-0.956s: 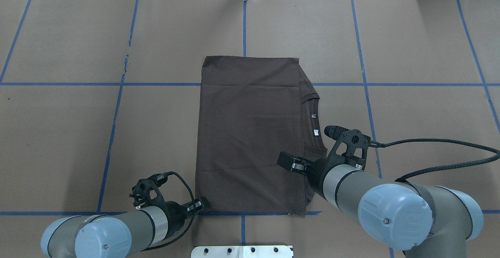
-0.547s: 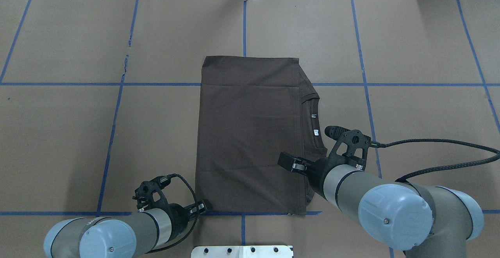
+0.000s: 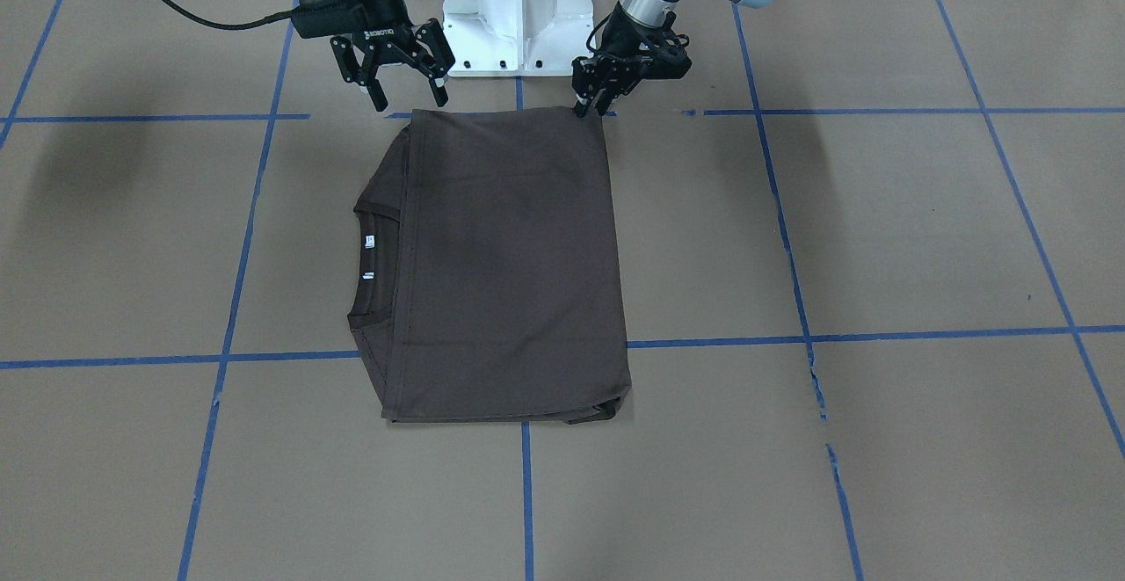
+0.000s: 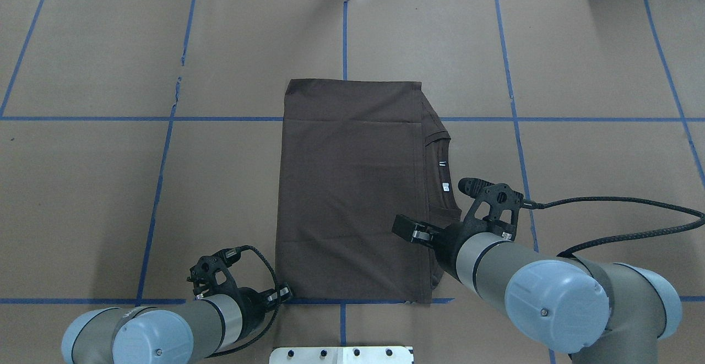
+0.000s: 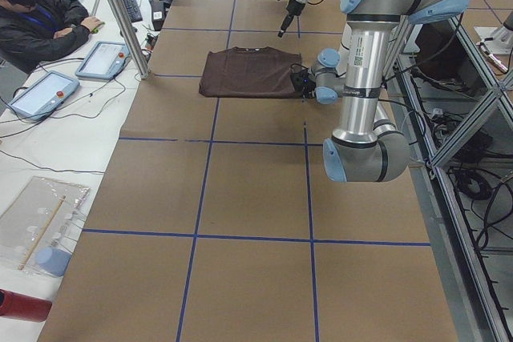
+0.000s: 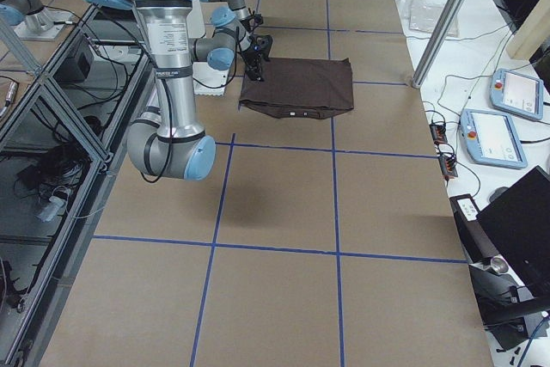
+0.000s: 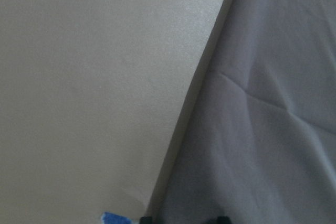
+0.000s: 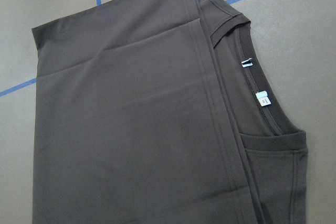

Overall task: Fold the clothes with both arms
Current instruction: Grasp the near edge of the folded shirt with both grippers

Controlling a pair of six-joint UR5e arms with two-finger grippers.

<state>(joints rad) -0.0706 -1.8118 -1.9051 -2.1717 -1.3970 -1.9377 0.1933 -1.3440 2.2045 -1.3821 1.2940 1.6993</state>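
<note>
The dark brown T-shirt [image 4: 352, 188] lies flat on the table, folded into a tall rectangle. Its ribbed collar [image 4: 440, 171] and white neck label [image 8: 262, 99] show along the right side. My left gripper [image 4: 280, 294] sits low at the shirt's [image 3: 510, 256] near left corner, and in the front view this left gripper [image 3: 591, 106] has its fingers a little apart. In the left wrist view the shirt's [image 7: 273, 103] edge runs between the fingertips. My right gripper [image 3: 409, 89] hangs open above the near right part of the shirt [image 8: 131, 129], holding nothing.
The brown table cover carries a grid of blue tape lines [image 4: 344, 33]. The white pedestal base [image 3: 514, 10] stands just behind both grippers. A seated person [image 5: 40, 22] and control tablets [image 5: 100, 59] are beyond the far table edge, beside a metal post [image 5: 120, 14].
My left gripper has barely moved and is still at the shirt's near left corner. The shirt and the right arm have not moved.
</note>
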